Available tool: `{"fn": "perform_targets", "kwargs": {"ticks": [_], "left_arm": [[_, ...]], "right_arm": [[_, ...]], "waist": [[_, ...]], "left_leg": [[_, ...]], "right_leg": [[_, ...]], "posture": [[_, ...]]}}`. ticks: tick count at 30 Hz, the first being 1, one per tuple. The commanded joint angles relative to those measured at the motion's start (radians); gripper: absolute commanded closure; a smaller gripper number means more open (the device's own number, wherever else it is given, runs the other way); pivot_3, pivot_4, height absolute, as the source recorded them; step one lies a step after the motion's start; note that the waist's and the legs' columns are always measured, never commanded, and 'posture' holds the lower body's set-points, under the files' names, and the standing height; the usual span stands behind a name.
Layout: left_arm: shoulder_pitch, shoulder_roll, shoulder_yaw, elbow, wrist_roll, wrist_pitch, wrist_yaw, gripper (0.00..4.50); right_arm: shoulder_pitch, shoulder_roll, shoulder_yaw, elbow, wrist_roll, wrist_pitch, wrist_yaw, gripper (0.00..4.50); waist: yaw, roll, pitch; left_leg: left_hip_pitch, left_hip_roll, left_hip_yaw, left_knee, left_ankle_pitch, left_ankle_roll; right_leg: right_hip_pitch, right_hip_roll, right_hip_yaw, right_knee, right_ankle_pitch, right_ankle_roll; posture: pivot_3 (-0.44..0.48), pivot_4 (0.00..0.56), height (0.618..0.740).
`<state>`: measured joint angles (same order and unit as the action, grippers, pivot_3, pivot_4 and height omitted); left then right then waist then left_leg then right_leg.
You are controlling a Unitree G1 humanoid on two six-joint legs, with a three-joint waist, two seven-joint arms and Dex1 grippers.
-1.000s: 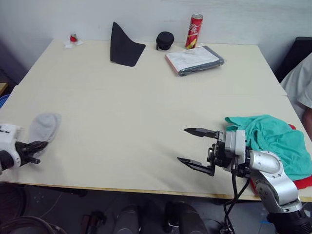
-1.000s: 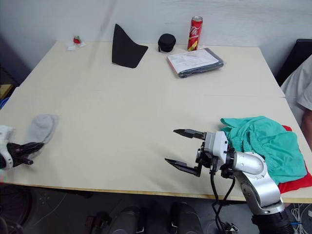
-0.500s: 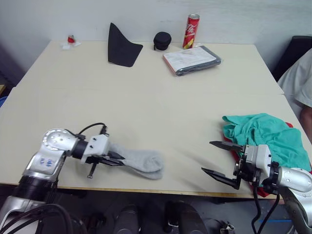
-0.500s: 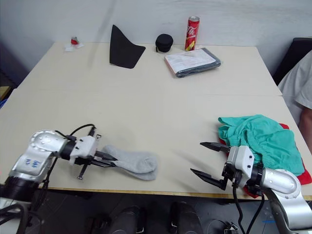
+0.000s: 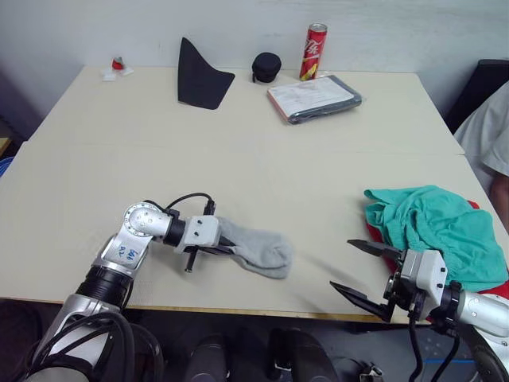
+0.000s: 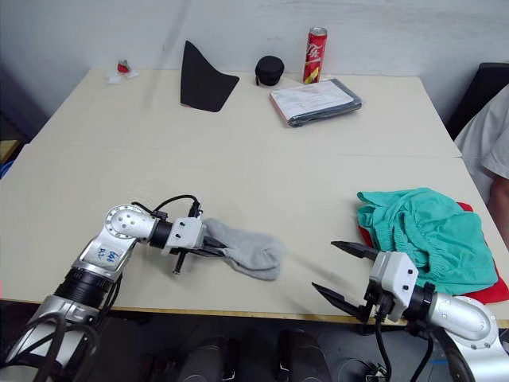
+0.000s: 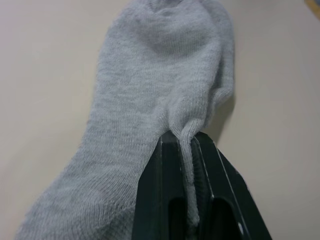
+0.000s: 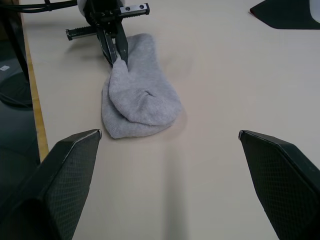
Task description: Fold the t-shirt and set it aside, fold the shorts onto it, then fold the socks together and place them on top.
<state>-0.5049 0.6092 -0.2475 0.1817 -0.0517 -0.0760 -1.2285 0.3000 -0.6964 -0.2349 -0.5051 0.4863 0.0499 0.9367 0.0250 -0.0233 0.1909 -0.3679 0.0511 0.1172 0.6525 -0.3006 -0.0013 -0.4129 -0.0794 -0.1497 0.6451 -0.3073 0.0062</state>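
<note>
Socks (image 5: 256,247) lie stacked near the front edge of the table (image 5: 238,151), pinched at their cuff end between the closed black fingers of the left gripper (image 5: 216,249); the left wrist view shows a ridge of grey knit squeezed between the two fingers, which looks like a grip chosen so both pieces travel as one bundle across the tabletop. The toe ends rest flat on the surface, pointing toward the robot's right. The right gripper (image 5: 367,270) hovers at the front right of the table with its jaws spread wide and holding nothing, facing the socks across a bare stretch of table, probably placed to take them over. Just beyond it, at the right edge, the shorts (image 5: 436,226) sit in a loose teal heap on top of the t-shirt (image 5: 495,296), of which a red margin peeks out underneath; that pile is where the socks are meant to end up. Along the far edge stand a black pointed fabric piece (image 5: 200,75), a small black round case (image 5: 266,66), a red drink can (image 5: 314,51) and a flat grey pouch (image 5: 316,98), all well apart from the work.
</note>
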Motion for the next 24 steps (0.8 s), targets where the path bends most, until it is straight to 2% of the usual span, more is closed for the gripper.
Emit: {"fn": "perform_targets", "kwargs": {"ticks": [1, 4, 9, 11, 15, 18, 22, 23, 24], "left_arm": [[0.049, -0.006, 0.002, -0.117, 0.011, 0.121, 0.072, 4.47], [0.098, 0.007, -0.006, -0.205, 0.001, 0.165, 0.082, 4.47], [0.12, -0.012, 0.038, -0.232, -0.048, 0.247, 0.134, 4.47], [0.126, -0.009, 0.05, -0.254, -0.079, 0.245, 0.12, 3.9], [0.183, 0.054, 0.101, -0.354, -0.25, 0.348, -0.006, 2.71], [0.224, 0.076, 0.208, -0.376, -0.35, 0.367, -0.005, 2.71], [0.248, 0.079, 0.34, -0.358, -0.49, 0.452, 0.014, 2.71], [0.238, 0.059, 0.364, -0.344, -0.51, 0.46, 0.04, 2.68], [0.22, 0.035, 0.369, -0.325, -0.52, 0.48, 0.072, 2.87]], "right_arm": [[-0.017, -0.004, -0.025, -0.013, 0.014, 0.007, -0.011, 0.0], [-0.029, -0.001, -0.02, -0.007, 0.011, 0.011, -0.01, 0.0], [-0.038, 0.003, 0.009, -0.006, 0.006, 0.016, 0.003, 0.0], [-0.039, 0.003, 0.021, -0.015, 0.018, 0.033, 0.006, 0.0], [-0.068, 0.021, 0.039, -0.051, 0.085, 0.095, -0.02, 0.0], [-0.106, 0.043, 0.055, -0.102, 0.171, 0.177, -0.067, 0.0], [-0.185, 0.05, 0.13, -0.13, 0.186, 0.261, -0.104, 0.0], [-0.219, 0.059, 0.17, -0.118, 0.149, 0.265, -0.116, 0.18], [-0.272, 0.09, 0.233, -0.084, 0.083, 0.267, -0.152, 0.37]], "waist": [[0.002, 0.0, 0.0], [0.003, 0.0, 0.0], [0.002, 0.0, 0.0], [0.001, 0.0, 0.0], [-0.003, 0.0, 0.0], [-0.007, 0.0, 0.0], [-0.004, 0.0, 0.0], [-0.004, 0.0, 0.0], [-0.003, 0.0, 0.0]], "left_leg": [[0.0, 0.0, 0.0, 0.0, 0.0, 0.0], [0.0, 0.0, -0.001, 0.0, 0.0, 0.0], [0.0, -0.001, -0.001, 0.0, 0.0, 0.0], [0.0, 0.0, -0.001, 0.0, 0.0, 0.0], [0.0, 0.0, -0.001, -0.001, 0.0, 0.0], [0.0, 0.001, 0.0, -0.001, 0.0, 0.0], [0.0, 0.001, -0.001, -0.001, 0.001, -0.001], [0.0, 0.001, -0.001, 0.0, 0.001, -0.001], [0.0, 0.001, -0.001, 0.0, 0.0, -0.001]], "right_leg": [[0.0, 0.0, 0.0, 0.0, 0.0, 0.0], [0.0, 0.0, 0.0, 0.0, 0.0, 0.001], [0.0, 0.0, 0.001, 0.0, 0.0, 0.001], [0.0, 0.0, 0.001, 0.0, 0.0, 0.001], [0.0, 0.0, 0.001, 0.0, -0.001, 0.001], [0.0, 0.0, 0.001, 0.0, -0.001, 0.001], [-0.001, 0.001, 0.001, 0.001, -0.001, 0.0], [0.0, 0.001, 0.001, 0.001, -0.001, 0.0], [0.0, 0.0, 0.001, 0.001, -0.001, 0.0]], "posture": [[0.0, 0.15, 0.74], [0.0, 0.15, 0.74], [0.0, 0.15, 0.74], [0.0, 0.15, 0.74], [0.0, 0.15, 0.74], [0.0, 0.15, 0.74], [0.0, 0.15, 0.74], [0.0, 0.15, 0.74], [0.0, 0.15, 0.74]]}}
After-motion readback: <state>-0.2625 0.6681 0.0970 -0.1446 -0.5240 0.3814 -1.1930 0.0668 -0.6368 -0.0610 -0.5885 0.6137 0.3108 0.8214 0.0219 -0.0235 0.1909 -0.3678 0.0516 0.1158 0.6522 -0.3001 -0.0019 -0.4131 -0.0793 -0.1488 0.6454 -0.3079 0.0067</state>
